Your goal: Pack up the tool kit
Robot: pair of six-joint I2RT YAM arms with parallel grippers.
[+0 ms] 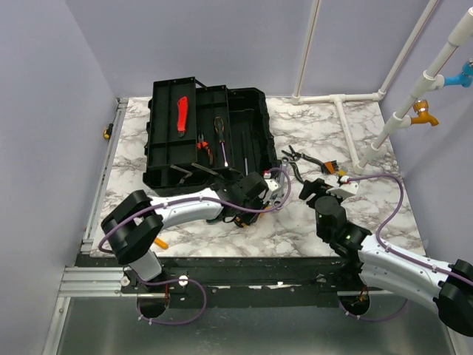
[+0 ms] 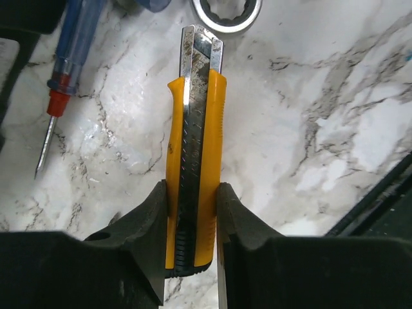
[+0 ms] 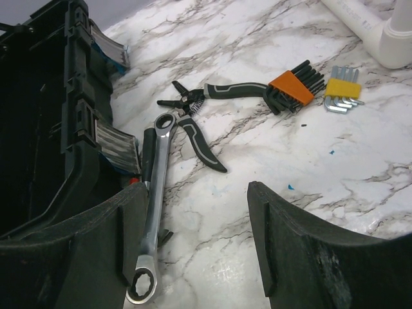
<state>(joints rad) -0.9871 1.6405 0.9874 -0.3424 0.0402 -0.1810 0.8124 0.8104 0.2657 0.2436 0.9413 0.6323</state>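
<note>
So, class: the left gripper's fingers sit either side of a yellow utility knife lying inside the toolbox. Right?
No. The yellow utility knife is held over the marble table, as the left wrist view shows; the left gripper does flank it.

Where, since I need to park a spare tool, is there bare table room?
Bare marble lies behind the pliers, between the toolbox and the white pipes. Another patch sits at the right edge, beyond the hex keys. Crowded: by the toolbox's near right corner, with the wrench, the knife in the left pincer, and the right pincer.
</note>
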